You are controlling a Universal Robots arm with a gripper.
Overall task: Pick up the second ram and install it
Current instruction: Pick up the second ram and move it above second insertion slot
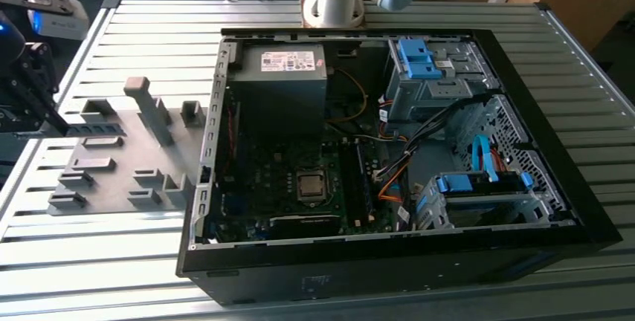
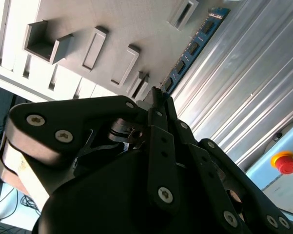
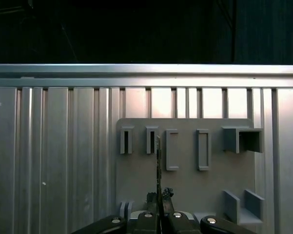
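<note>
In the second wrist view the hand is pinched narrow on the near end of the second ram, holding it above the grey holder plate that lies on the ribbed table. The stick's long axis runs straight out from the fingertips, away from the hand. The first wrist view catches it edge-on, a thin line over the plate's narrow slots. The open computer case stands just beside the plate, on the exterior view's right
</note>
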